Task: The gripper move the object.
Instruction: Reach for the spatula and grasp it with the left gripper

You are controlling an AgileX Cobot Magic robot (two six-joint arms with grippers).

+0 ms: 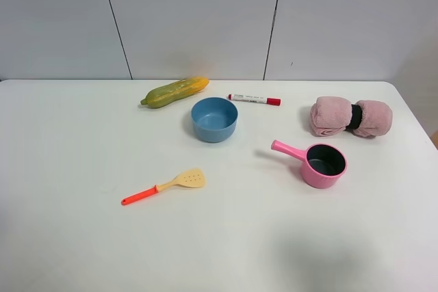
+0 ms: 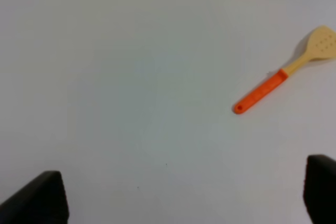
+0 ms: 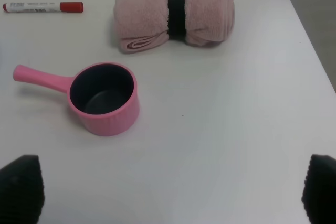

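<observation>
My left gripper and right gripper are both hanging wide open, gripping nothing; the spatula is lying loose on the table.

The white table is carrying everything. The pink rolled towel is sitting back right. The pink saucepan is standing in front of it, handle pointing left. The blue bowl is sitting mid-table, with the yellow-green toy gourd lying behind-left of it. The spatula is lying flat front-left of the bowl, well apart, blade facing the bowl, orange handle pointing left-front, clear of my left fingers. The red-capped marker is lying just behind-right of the bowl.
</observation>
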